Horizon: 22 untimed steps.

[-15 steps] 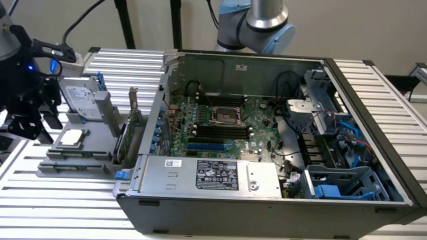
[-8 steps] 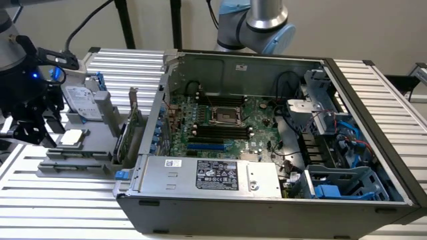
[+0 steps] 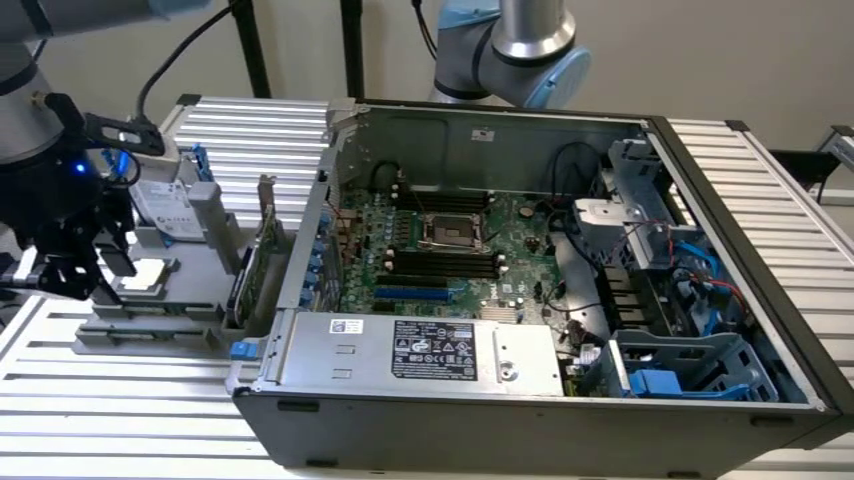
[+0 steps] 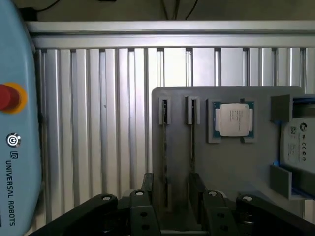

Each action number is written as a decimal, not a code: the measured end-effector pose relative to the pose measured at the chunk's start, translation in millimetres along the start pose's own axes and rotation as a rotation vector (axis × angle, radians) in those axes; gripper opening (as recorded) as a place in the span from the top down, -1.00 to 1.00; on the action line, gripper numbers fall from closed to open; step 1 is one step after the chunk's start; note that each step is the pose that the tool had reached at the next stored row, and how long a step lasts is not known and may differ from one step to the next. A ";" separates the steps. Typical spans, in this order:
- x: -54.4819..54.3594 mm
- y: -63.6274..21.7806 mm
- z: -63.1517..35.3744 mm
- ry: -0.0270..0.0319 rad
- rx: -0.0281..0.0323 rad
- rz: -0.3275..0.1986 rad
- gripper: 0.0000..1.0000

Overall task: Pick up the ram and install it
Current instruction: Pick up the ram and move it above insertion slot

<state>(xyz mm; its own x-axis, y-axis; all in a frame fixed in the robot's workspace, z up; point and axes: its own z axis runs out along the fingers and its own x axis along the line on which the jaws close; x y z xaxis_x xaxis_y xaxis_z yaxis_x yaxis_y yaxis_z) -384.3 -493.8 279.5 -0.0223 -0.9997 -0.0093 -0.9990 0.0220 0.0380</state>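
My gripper (image 3: pixel 96 278) hangs over the near end of a grey parts holder (image 3: pixel 187 300) on the exterior view's left, outside the computer case. In the wrist view the gripper (image 4: pixel 171 196) is open, its two dark fingers (image 4: pixel 147 189) standing either side of a narrow slot (image 4: pixel 164 147) in the holder (image 4: pixel 236 167). A thin dark edge runs along that slot; I cannot tell if it is the ram seen edge-on. A second slot (image 4: pixel 192 142) lies beside it. The motherboard's black memory slots (image 3: pixel 441 266) lie inside the open case.
On the holder sit a processor chip (image 4: pixel 231 119), a hard drive in a blue frame (image 3: pixel 174 205) and an upright card with a metal bracket (image 3: pixel 262 250). A blue teach pendant (image 4: pixel 15 123) lies on the ribbed table. The case wall (image 3: pixel 300 250) stands between holder and motherboard.
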 end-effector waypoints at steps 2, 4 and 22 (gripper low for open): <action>1.1 -0.1 3.6 -0.0013 0.0000 0.000 0.15; 2.6 -0.2 7.2 -0.0029 -0.0002 -0.001 0.15; 11.2 -1.6 37.2 -0.0295 0.0060 -0.017 0.15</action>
<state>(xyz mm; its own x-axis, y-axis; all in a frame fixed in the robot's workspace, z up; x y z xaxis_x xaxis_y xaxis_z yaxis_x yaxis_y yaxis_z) -384.3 -504.6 242.2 -0.0064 -0.9992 -0.0394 -0.9995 0.0052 0.0316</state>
